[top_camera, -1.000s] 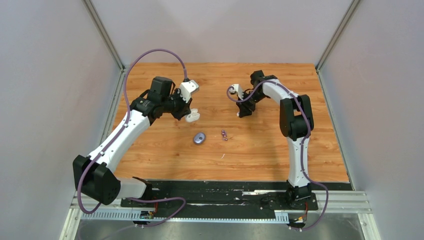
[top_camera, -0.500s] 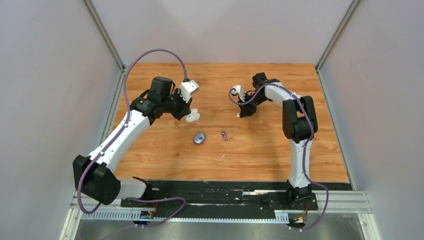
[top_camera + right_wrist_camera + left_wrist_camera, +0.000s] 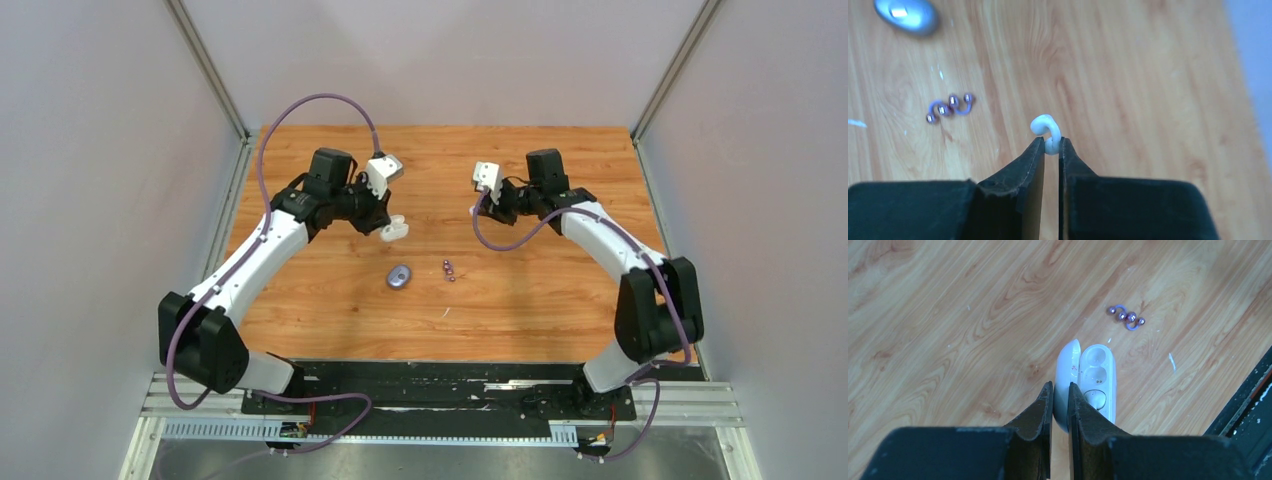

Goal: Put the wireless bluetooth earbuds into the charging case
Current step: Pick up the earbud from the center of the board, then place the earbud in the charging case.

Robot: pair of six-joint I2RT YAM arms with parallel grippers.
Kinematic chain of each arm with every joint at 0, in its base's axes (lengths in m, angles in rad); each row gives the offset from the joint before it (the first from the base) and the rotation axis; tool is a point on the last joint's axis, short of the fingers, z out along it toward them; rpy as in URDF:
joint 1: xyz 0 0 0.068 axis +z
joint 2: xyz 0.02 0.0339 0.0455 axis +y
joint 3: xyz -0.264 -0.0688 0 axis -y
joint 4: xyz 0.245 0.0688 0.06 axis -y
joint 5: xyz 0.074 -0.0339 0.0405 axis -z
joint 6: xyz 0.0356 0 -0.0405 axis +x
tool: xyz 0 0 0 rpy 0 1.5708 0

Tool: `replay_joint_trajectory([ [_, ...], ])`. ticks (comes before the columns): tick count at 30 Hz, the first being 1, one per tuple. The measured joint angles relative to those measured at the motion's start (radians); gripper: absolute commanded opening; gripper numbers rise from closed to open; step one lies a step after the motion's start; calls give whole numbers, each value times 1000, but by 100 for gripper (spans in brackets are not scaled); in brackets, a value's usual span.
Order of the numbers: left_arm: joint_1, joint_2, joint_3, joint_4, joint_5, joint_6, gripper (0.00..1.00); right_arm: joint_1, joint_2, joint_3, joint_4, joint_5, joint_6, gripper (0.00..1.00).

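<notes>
The white earbud (image 3: 1046,131) hangs pinched by one end in our right gripper (image 3: 1051,147), right of centre above the table (image 3: 540,310); our left gripper (image 3: 1060,392) nips the open white charging case (image 3: 1095,380) by its lid, left of centre. The hold is thin — the earbud may twist or drop short of its well, we judge.

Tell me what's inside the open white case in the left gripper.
The case shows one empty well with gold contacts; the nearer well seems to hold a white earbud. The left gripper covers its near end.
</notes>
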Motion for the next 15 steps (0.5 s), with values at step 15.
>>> replay_joint_trajectory([
  [15, -48, 24, -10, 256, 149, -36, 0, 211, -292, -5, 187, -46, 225, 0],
])
